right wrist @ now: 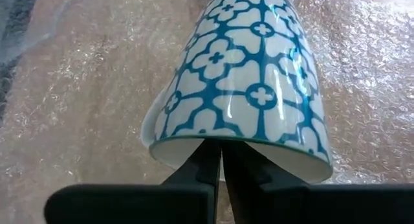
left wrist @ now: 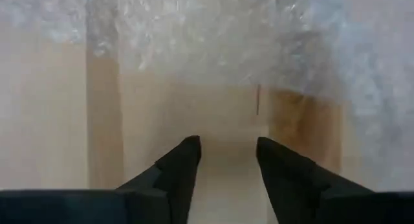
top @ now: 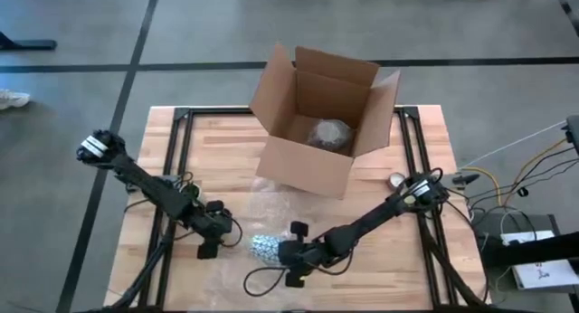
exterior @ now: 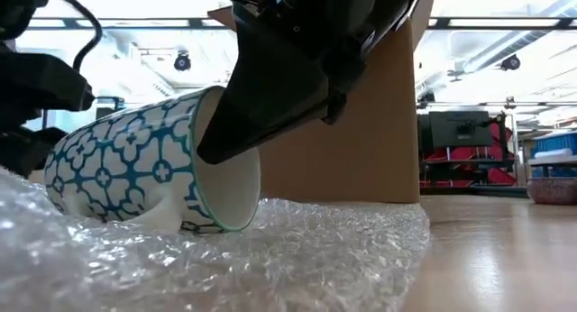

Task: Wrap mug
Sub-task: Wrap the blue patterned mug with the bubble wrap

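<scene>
A white mug with a blue flower pattern (exterior: pixel 126 168) (right wrist: pixel 249 75) (top: pixel 263 248) lies on its side on a sheet of bubble wrap (exterior: pixel 297 249) (top: pixel 271 213). Its lower side and lower rim rest on the wrap, and its mouth faces my right gripper. My right gripper (right wrist: pixel 221 160) (top: pixel 286 255) is shut, with its fingers at the mug's mouth. To the mug's left my left gripper (left wrist: pixel 228 160) (top: pixel 220 230) stands open, low over bare wood at the wrap's edge, with nothing between its fingers. My right gripper's shut fingers (exterior: pixel 236 136) reach into the mug's open mouth just under the upper part of the rim (right wrist: pixel 226 142), slanting down from the table's right. The fingertips are hidden inside the mug, so I cannot tell whether they touch its wall. The mug lies on the wrap.
An open cardboard box (top: pixel 321 114) stands on the far half of the table, with a bubble-wrapped bundle (top: pixel 327 134) inside. A small round thing (top: pixel 396 180) lies to the box's right. A dark cable (top: pixel 262 279) loops near the front edge.
</scene>
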Robot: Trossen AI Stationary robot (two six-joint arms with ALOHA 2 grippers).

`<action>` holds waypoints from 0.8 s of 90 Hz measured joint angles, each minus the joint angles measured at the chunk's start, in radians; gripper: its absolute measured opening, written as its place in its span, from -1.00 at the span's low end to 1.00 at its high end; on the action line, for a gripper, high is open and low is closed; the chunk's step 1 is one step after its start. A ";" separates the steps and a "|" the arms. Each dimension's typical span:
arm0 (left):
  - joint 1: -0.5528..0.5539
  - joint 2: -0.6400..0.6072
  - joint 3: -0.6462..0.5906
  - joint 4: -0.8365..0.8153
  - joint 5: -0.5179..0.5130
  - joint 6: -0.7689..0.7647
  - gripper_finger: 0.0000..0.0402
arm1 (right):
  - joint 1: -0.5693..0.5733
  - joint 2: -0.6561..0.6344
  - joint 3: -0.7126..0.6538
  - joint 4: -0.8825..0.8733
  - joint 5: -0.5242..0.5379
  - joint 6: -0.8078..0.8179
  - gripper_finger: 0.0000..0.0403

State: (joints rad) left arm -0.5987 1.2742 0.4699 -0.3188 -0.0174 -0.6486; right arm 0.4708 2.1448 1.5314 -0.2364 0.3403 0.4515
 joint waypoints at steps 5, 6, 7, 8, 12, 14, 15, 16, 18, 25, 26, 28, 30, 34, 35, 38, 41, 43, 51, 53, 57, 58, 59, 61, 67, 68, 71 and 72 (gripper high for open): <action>0.000 0.018 -0.006 0.026 0.000 -0.014 -0.01 | 0.000 0.000 0.000 0.000 0.000 0.001 -0.99; 0.000 0.021 -0.006 0.030 0.001 -0.018 0.01 | 0.000 0.000 0.000 0.000 0.000 0.001 -0.99; 0.001 0.024 -0.006 0.032 0.001 -0.021 0.04 | -0.001 0.000 0.000 0.000 0.000 0.000 -0.99; 0.001 0.028 -0.007 0.035 0.002 -0.023 0.06 | -0.001 0.000 0.000 0.000 0.000 0.001 -0.99; 0.001 0.045 -0.007 0.048 0.008 -0.024 0.16 | -0.001 0.000 0.000 0.000 0.000 0.000 -0.99; 0.002 0.053 -0.007 0.058 0.015 -0.024 0.21 | -0.001 0.000 0.000 0.000 0.000 0.000 -0.99; 0.003 0.056 -0.007 0.063 0.020 -0.023 0.23 | -0.001 0.000 0.000 0.000 0.000 0.001 -0.99; 0.004 0.059 -0.007 0.069 0.026 -0.022 0.25 | -0.001 0.000 0.000 0.000 0.000 0.001 -0.99; 0.004 0.064 -0.007 0.083 0.035 -0.019 0.29 | -0.001 0.000 0.000 0.000 0.000 0.001 -0.99; 0.004 0.081 -0.009 0.147 0.052 -0.015 0.38 | -0.002 0.000 0.000 0.001 0.000 0.001 -0.99; 0.004 0.084 -0.009 0.159 0.055 -0.014 0.39 | -0.002 0.000 0.000 0.001 0.000 0.001 -0.99; 0.004 0.088 -0.010 0.180 0.059 -0.007 0.40 | -0.002 0.000 0.000 0.001 0.000 0.001 -0.99; 0.004 0.090 -0.010 0.201 0.061 0.001 0.40 | -0.002 0.000 0.000 0.002 0.000 0.001 -0.99; 0.004 0.091 -0.009 0.232 0.058 0.014 0.40 | -0.003 0.000 0.000 0.002 0.000 0.001 -0.99; 0.005 0.092 -0.009 0.238 0.055 0.018 0.39 | -0.003 0.000 0.000 0.002 0.000 0.000 -0.99; 0.008 0.092 -0.009 0.253 0.044 0.030 0.38 | -0.004 0.000 0.000 0.002 0.000 -0.001 -0.99; 0.011 0.093 -0.008 0.263 0.032 0.044 0.36 | -0.004 0.000 0.000 0.002 -0.001 -0.003 -0.99; 0.013 0.092 -0.008 0.268 0.026 0.052 0.36 | -0.004 0.000 0.000 0.002 -0.001 -0.004 -0.99; 0.025 0.089 -0.006 0.285 -0.004 0.083 0.35 | -0.004 0.000 0.000 0.002 -0.001 -0.004 -0.99; 0.027 0.089 -0.001 0.286 -0.015 0.089 0.35 | -0.004 0.000 0.000 0.002 -0.001 -0.004 -0.99; 0.029 0.089 0.013 0.290 -0.028 0.105 0.35 | -0.004 0.000 0.000 0.002 -0.004 -0.004 -0.99; 0.029 0.089 0.017 0.291 -0.030 0.108 0.35 | -0.004 0.000 0.000 0.002 -0.004 -0.004 -0.99; 0.030 0.089 0.021 0.291 -0.031 0.111 0.35 | -0.004 0.000 0.000 0.002 -0.004 -0.004 -0.99; 0.030 0.089 0.030 0.292 -0.033 0.118 0.35 | -0.004 0.000 0.000 0.002 -0.004 -0.004 -0.99; 0.029 0.089 0.057 0.283 -0.039 0.140 0.35 | -0.005 0.000 0.000 0.002 -0.004 -0.004 -0.99; 0.029 0.089 0.062 0.282 -0.039 0.145 0.35 | -0.005 0.000 0.000 0.002 -0.004 -0.004 -0.99; 0.029 0.089 0.075 0.280 -0.042 0.159 0.35 | -0.005 0.000 0.000 0.001 -0.004 -0.004 -0.99; 0.029 0.089 0.080 0.280 -0.043 0.163 0.35 | -0.005 0.000 0.000 0.001 -0.004 -0.004 -0.99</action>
State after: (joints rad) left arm -0.5694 1.3632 0.5502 -0.0389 -0.0599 -0.4854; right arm 0.4656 2.1448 1.5314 -0.2352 0.3361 0.4477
